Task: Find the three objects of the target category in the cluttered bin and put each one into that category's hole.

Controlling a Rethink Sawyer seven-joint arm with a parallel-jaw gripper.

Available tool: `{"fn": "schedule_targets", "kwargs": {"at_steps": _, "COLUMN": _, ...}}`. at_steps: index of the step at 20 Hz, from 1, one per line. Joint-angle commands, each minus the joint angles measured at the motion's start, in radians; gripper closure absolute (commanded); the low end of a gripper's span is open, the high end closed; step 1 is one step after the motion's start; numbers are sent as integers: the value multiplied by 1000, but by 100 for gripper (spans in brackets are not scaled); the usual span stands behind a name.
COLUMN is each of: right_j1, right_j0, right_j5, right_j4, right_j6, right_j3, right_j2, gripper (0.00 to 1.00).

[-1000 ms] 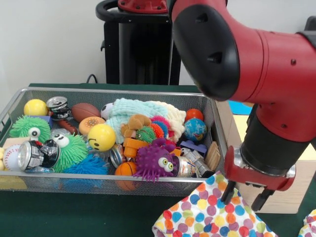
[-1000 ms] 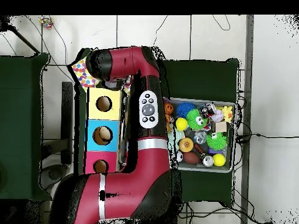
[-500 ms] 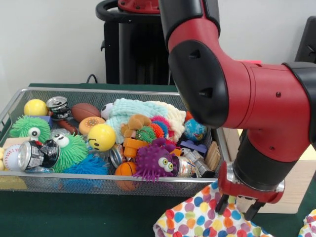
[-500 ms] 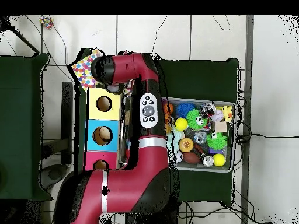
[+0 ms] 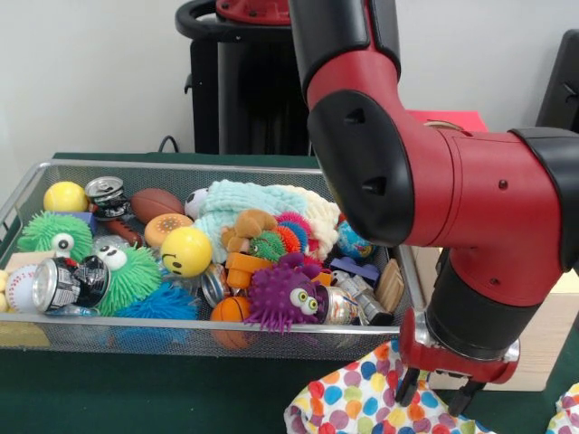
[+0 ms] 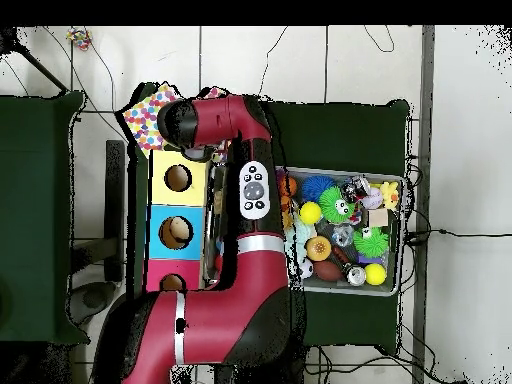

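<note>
The wire-mesh bin [image 5: 181,329] is full of toys and cans; it also shows in the overhead view [image 6: 401,236]. A pale mint and cream knitted cloth [image 5: 262,204] lies at its back. A white cloth with multicoloured polka dots [image 5: 366,407] lies on the green table in front of the bin's right end; it also shows in the overhead view [image 6: 147,112]. My gripper [image 5: 436,394] hangs open just above that cloth, with its fingers apart and nothing between them. The yellow-panelled box's round hole [image 6: 178,178] shows from above. The arm hides my gripper in the overhead view.
The pale wooden box [image 5: 547,336] stands right of the gripper. A second piece of dotted cloth [image 5: 568,412] shows at the lower right corner. The blue-panelled hole [image 6: 176,232] and red-panelled hole [image 6: 172,284] lie beside the yellow one. A purple spiky toy [image 5: 282,297] sits near the bin's front wall.
The arm has swung left in the front view and the gripper has come down closer to the dotted cloth. The fingers stay apart. The bin's contents have not moved.
</note>
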Motion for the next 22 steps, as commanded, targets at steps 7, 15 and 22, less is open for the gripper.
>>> {"fn": "schedule_targets", "kwargs": {"at_steps": 7, "right_j1": -71, "right_j0": -9, "right_j5": -77, "right_j4": 0, "right_j6": 91, "right_j3": 259, "right_j2": -21, "gripper": 0}}
{"fn": "schedule_targets", "kwargs": {"at_steps": 15, "right_j1": -107, "right_j0": -3, "right_j5": -93, "right_j4": -5, "right_j6": 93, "right_j3": 304, "right_j2": -42, "gripper": 100}}
{"fn": "schedule_targets", "kwargs": {"at_steps": 22, "right_j1": -122, "right_j0": 0, "right_j5": -103, "right_j4": 8, "right_j6": 100, "right_j3": 326, "right_j2": -41, "gripper": 100}}
